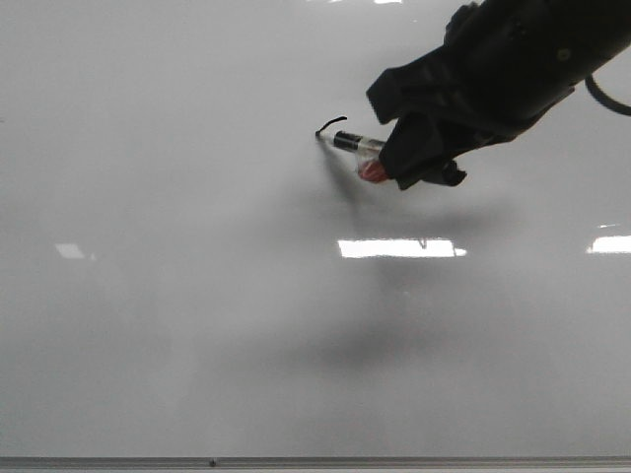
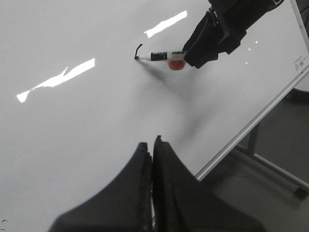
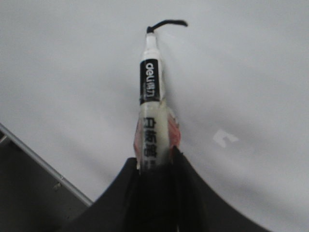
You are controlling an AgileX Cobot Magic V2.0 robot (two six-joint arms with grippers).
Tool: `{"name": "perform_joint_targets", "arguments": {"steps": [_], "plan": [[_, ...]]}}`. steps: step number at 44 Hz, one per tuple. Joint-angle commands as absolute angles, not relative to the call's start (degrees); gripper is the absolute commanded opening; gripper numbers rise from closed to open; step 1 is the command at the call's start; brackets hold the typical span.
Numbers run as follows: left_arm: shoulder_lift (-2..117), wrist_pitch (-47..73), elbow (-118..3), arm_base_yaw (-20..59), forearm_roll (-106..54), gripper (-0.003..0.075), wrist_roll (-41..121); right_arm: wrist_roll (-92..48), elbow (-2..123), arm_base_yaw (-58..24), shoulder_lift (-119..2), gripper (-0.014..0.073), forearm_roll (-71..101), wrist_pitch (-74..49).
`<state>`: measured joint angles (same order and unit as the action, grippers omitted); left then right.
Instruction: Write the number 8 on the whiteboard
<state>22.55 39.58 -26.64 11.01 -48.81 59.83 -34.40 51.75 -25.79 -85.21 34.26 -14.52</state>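
The whiteboard (image 1: 148, 296) fills the front view, glossy and pale grey. My right gripper (image 1: 396, 166) is shut on a white marker (image 1: 350, 141) with a black label and a red patch near the fingers. The marker's tip touches the board. The number 8 shows only as a short curved black stroke (image 1: 333, 123) running up from the tip. In the right wrist view the marker (image 3: 150, 96) sticks out from the right gripper (image 3: 154, 162) to the stroke (image 3: 169, 22). My left gripper (image 2: 152, 145) hovers over bare board, shut and empty, well away from the marker (image 2: 159, 56).
A thin grey metal edge strip (image 1: 315, 461) runs along the board's near side. In the left wrist view the board's edge (image 2: 251, 125) ends over a dark floor with a stand leg (image 2: 275, 169). Bright light reflections (image 1: 399, 248) lie on the board.
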Motion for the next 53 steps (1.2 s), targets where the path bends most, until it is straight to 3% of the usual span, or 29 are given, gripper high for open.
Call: {"name": "perform_joint_targets", "arguments": {"steps": [1,18,31,41,53], "plan": [[22.9,36.7,-28.1,10.7,-51.6,-0.0019,59.8,-35.9,53.9,-26.0,-84.9,-0.0066,34.1,-14.3],[22.9,36.6,-28.1,10.7,-51.6,-0.0019,59.8,-35.2,43.5,-18.5,-78.3,-0.0058,34.4,-15.0],[22.9,36.7,-28.1,10.7,-51.7,-0.0019,59.8,-35.2,44.8,-23.0,-82.9,-0.0058,36.6,-15.1],[22.9,37.1,-28.1,10.7,-51.7,-0.0019,59.8,-35.2,52.6,-26.5,-87.5,-0.0058,37.6,-15.9],[22.9,37.1,-28.1,10.7,-51.7,-0.0019,59.8,-32.6,53.5,-22.1,-83.9,-0.0058,37.5,-16.9]]}}
